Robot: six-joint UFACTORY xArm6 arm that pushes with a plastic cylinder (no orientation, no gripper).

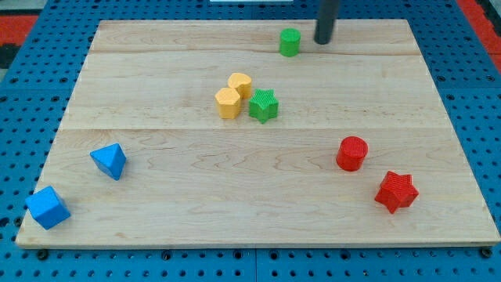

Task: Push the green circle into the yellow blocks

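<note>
Now my tip (323,41) stands near the view's top edge of the board (156,219), just to the view's right of the green circle (290,42), close but not clearly touching it. I have no jaws at all, only this rod, so nothing can be apart or together.

The green circle sits near the top, well apart from the two yellow blocks (234,95), which lie touching each other near the middle, toward the view's lower left of the circle. A green star (264,106) touches or almost touches the yellow pair on their right side.

To push well, I think I must first go around the circle to its upper right side, so that the circle lies between my tip and the yellow pair. From where I am now, a straight push would send it only to the view's left, passing above them. The line should aim at the upper yellow block, a little left, so the circle does not strike the star first. A round block slips off easily, so I would keep the push through its centre.

Some things I cannot see well. The arm above the rod is cut off by the top of the view. Whether a gap remains between tip and circle is hard to judge. The exact shape of the yellow blocks is also not clear to me.
</note>
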